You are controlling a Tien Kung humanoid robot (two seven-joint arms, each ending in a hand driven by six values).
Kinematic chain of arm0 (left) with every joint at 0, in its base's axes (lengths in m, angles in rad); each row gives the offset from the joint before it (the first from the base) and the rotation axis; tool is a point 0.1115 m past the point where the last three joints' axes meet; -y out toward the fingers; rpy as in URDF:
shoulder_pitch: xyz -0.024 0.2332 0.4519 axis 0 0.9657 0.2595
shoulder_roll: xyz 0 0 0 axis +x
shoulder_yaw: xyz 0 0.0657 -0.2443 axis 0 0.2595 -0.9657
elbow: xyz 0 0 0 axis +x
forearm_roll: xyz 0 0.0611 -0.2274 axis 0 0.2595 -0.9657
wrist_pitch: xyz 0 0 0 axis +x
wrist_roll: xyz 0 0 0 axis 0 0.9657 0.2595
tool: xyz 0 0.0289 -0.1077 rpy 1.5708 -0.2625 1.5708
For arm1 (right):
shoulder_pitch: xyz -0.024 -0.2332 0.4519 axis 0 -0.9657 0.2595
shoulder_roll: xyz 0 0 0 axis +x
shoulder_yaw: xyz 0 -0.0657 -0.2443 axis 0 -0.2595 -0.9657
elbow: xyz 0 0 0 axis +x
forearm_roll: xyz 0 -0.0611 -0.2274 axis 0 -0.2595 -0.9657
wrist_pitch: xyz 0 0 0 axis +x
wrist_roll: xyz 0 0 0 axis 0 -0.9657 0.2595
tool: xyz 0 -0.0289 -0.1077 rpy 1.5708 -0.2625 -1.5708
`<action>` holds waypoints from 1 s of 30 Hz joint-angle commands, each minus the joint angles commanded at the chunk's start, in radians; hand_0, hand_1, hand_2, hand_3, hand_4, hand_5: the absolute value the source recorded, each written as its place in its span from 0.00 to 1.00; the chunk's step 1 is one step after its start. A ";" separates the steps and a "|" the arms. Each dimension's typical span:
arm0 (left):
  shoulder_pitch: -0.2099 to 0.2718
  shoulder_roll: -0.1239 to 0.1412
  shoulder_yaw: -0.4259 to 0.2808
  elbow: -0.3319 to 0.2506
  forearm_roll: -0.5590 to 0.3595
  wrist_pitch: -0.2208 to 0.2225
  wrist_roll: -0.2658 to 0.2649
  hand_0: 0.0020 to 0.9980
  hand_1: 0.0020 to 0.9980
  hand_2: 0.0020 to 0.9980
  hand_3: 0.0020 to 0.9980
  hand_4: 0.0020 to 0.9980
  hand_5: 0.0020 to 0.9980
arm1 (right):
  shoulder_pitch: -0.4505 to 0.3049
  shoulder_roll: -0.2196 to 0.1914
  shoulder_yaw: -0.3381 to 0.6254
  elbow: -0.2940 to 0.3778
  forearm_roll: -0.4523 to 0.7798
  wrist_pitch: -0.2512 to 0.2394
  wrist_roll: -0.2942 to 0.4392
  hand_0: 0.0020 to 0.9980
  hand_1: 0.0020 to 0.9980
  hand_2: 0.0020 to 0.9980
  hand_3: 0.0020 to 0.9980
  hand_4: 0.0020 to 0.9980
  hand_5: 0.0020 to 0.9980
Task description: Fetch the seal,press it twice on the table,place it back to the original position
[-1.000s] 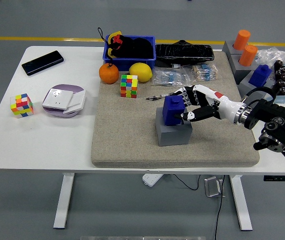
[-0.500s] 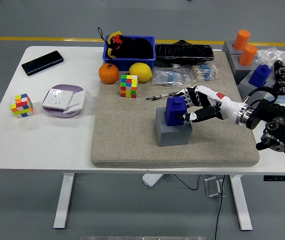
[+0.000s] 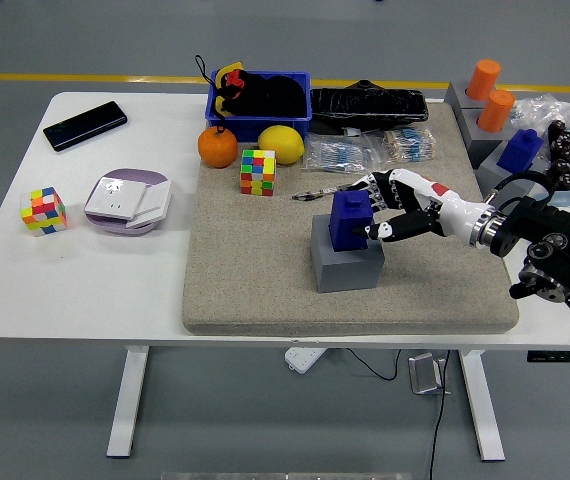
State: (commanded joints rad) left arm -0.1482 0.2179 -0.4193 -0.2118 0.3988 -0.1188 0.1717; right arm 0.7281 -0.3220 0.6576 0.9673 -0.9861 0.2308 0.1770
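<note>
1. Head view, centre of the mat: the blue seal (image 3: pixel 349 220) sits upright on top of its grey block (image 3: pixel 346 266), which rests on the beige felt mat (image 3: pixel 255 290) covering the right part of the white table (image 3: pixel 75 280).
2. In from the right comes the right hand (image 3: pixel 397 208), white and black with a red patch, fingers (image 3: pixel 373 186) curled around the seal's right side, thumb low against its front edge. It looks like a grip on the seal, with the seal resting on the block.
3. The black forearm runs back to the right edge, its bulky wrist housing hanging off the table's near right corner.
4. Just behind the seal, a pen (image 3: pixel 317 194) lies flat on the mat, and beyond that, bags of small parts (image 3: pixel 343 155).
5. Back row on the mat: an orange (image 3: pixel 218 147), a lemon (image 3: pixel 281 143) and a colourful puzzle cube (image 3: pixel 258 172) just in front of them; behind these a blue bin (image 3: pixel 261 112) with dark items inside.
6. Far right corner: two orange cylinders (image 3: pixel 489 95) on grey blocks and a second blue stamp (image 3: pixel 520 151).
7. Left side, on bare table: a black phone (image 3: pixel 85 125), a round stack with a white card (image 3: pixel 128 199) and another cube (image 3: pixel 44 211), all well apart from the hand.
</note>
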 joint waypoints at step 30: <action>0.001 0.000 -0.021 0.003 0.007 0.001 -0.002 0.72 0.70 0.68 0.76 0.70 0.29 | -0.014 -0.002 -0.009 -0.007 -0.012 0.009 -0.005 0.65 0.52 0.50 0.54 0.76 0.00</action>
State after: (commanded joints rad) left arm -0.1471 0.2177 -0.4400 -0.2090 0.4054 -0.1182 0.1695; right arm 0.7145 -0.3244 0.6485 0.9601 -0.9981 0.2395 0.1718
